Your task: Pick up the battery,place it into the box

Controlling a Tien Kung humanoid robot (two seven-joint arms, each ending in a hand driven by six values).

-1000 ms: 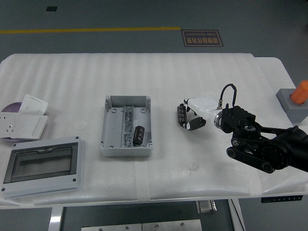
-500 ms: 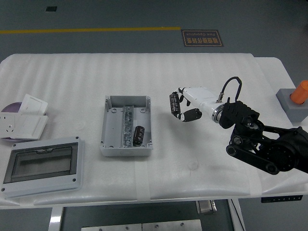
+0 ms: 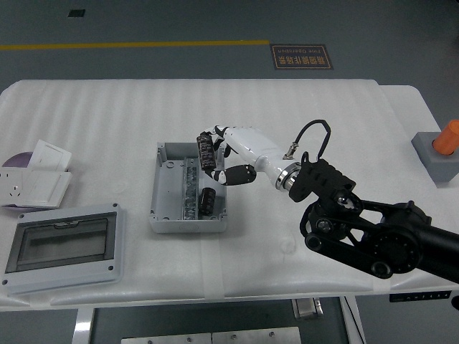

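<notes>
Two batteries show up on your screen. One battery [image 3: 206,151] is a small dark cylinder with thin pale bands around it, and it stands nearly upright in the right hand [image 3: 224,155]. The white fingers [image 3: 237,174] with black tips are curled around it, so the hand is closed on the battery and holds it above the right half of the box [image 3: 188,186], near the box's far wall. You can see that the battery is not touching the box floor.

The second battery [image 3: 208,201] (dark too, short and round) lies inside the box, in the right part, just below the hand. Down the middle of the box runs a dark strip [image 3: 190,188] from the far wall to the near wall. The box is grey, open on top, and has small round holes in its corners.

The black right arm [image 3: 373,240] comes in from the lower right and crosses the white table [image 3: 301,107]. It covers part of the table but not the box.

Well off to the left you will find a grey cover with a clear window [image 3: 61,246] near the table's front edge. Behind it sits a white wall socket [image 3: 29,188] with a white card [image 3: 49,154] leaning on it. At the far right edge there is a grey block [image 3: 436,158] with an orange knob [image 3: 447,136] on top.
</notes>
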